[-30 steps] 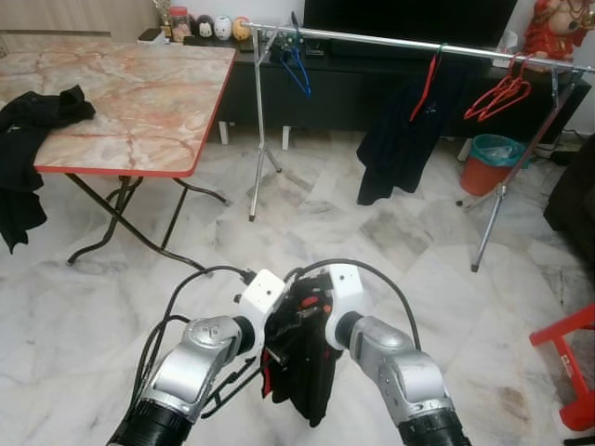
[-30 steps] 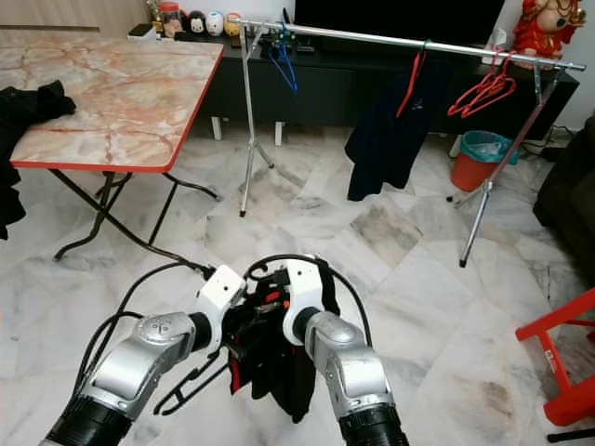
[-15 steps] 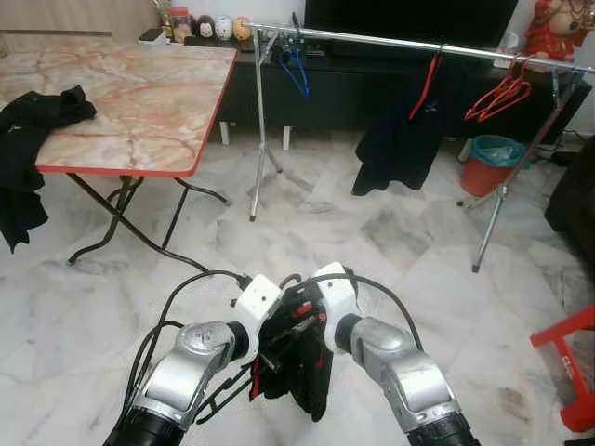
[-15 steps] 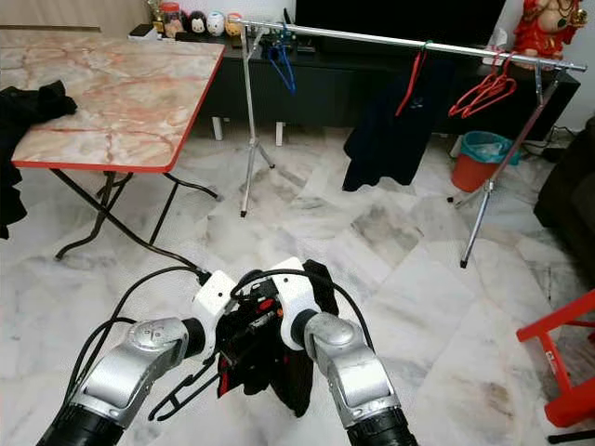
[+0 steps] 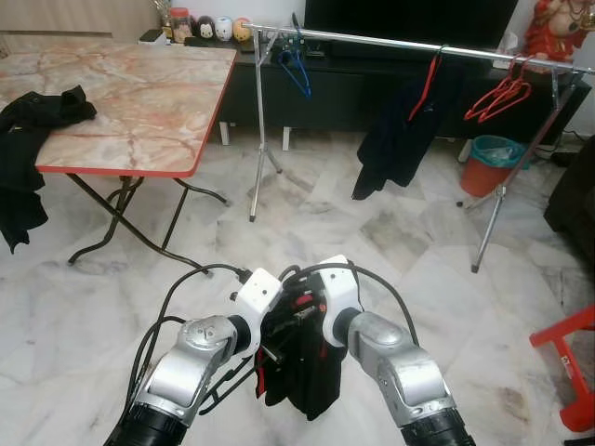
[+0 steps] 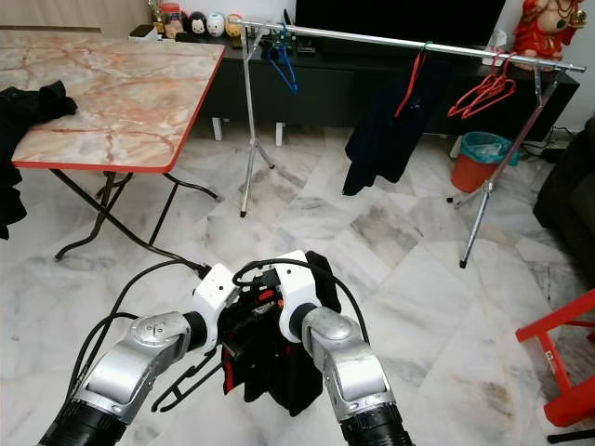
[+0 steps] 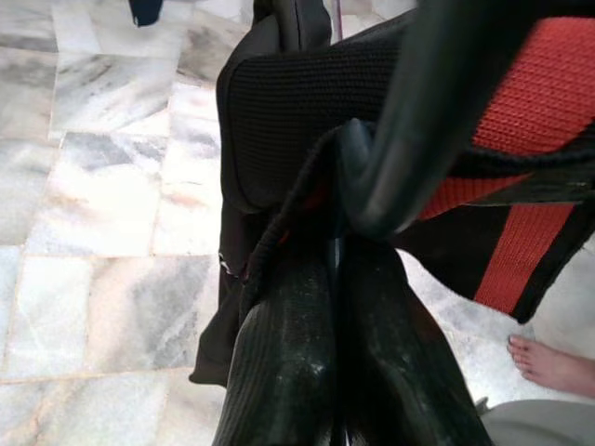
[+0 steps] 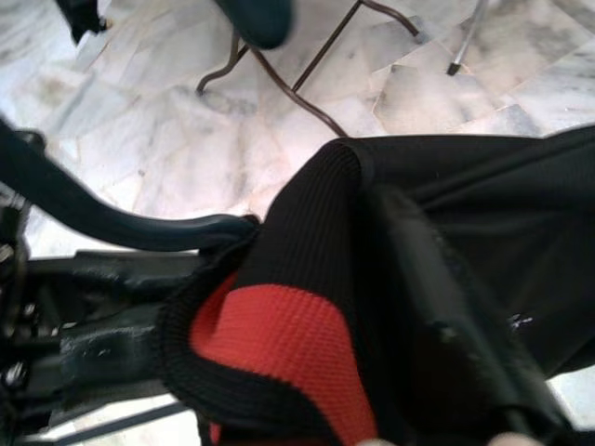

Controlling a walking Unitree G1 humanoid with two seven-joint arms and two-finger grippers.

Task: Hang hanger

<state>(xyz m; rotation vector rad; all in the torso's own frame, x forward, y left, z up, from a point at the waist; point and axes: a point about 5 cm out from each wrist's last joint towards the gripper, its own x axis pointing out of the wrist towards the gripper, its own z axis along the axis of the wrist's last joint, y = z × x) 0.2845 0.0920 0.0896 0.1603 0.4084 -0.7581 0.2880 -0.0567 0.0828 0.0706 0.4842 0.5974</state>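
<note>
Both my left end effector (image 5: 271, 346) and right end effector (image 5: 307, 321) clamp the limp black-and-red knit garment (image 5: 302, 372) on its stiff black hanger (image 7: 418, 111), near me; the far silver rail (image 5: 390, 39) waits. I'd grip the hook.

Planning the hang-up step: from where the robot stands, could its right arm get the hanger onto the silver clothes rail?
Probably not yet. The right gripper holds the black garment low, and the rail stands well ahead across open marble floor.
</note>
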